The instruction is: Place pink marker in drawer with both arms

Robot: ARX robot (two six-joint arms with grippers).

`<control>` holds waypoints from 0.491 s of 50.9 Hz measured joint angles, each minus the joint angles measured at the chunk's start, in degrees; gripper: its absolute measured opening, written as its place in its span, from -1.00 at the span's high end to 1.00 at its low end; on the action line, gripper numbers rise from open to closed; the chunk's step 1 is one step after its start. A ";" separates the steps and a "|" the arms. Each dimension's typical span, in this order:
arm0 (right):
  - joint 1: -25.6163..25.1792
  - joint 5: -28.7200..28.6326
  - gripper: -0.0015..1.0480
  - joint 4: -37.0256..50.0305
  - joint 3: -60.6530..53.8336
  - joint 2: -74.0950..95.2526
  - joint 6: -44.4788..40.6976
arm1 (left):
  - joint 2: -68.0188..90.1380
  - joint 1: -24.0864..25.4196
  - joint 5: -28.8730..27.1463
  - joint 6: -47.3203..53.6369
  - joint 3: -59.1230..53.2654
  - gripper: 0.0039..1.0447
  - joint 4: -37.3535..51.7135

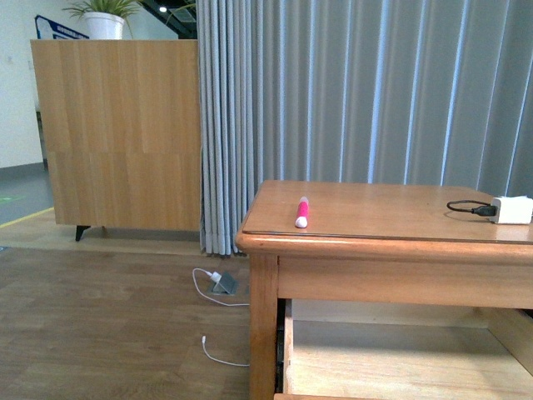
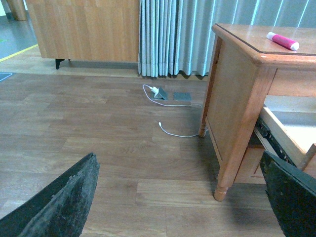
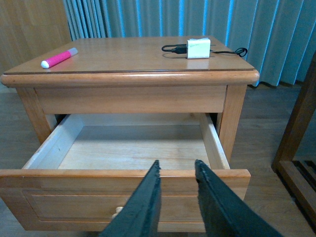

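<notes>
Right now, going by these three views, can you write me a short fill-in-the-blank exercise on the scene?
1. The pink marker lies on the ____ of the cabinet.
2. The drawer stands ____ rather than shut.
3. The cable plugged into the white charger is ____ in colour.
Missing words: top; open; black.

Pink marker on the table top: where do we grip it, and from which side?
Grip the pink marker mid-barrel, coming straight down from above. It lies flat on the table top near the left front corner, long axis roughly front to back, so pinch across its narrow width.
</notes>
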 joint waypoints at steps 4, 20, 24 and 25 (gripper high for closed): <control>0.00 0.00 0.90 -0.55 -0.42 -1.16 -0.11 | 0.00 0.00 0.00 0.00 0.00 -0.89 0.00; 0.00 0.00 0.05 -1.16 -0.87 -2.27 -0.46 | 0.00 0.00 0.00 0.00 0.00 -0.89 0.00; 0.00 0.00 -0.20 -1.16 -0.87 -2.27 -0.48 | 0.00 0.00 0.00 0.00 0.00 -0.89 0.00; 0.00 0.00 -0.25 -1.16 -0.87 -2.27 -0.46 | 0.00 0.00 0.00 0.00 0.00 -0.89 0.00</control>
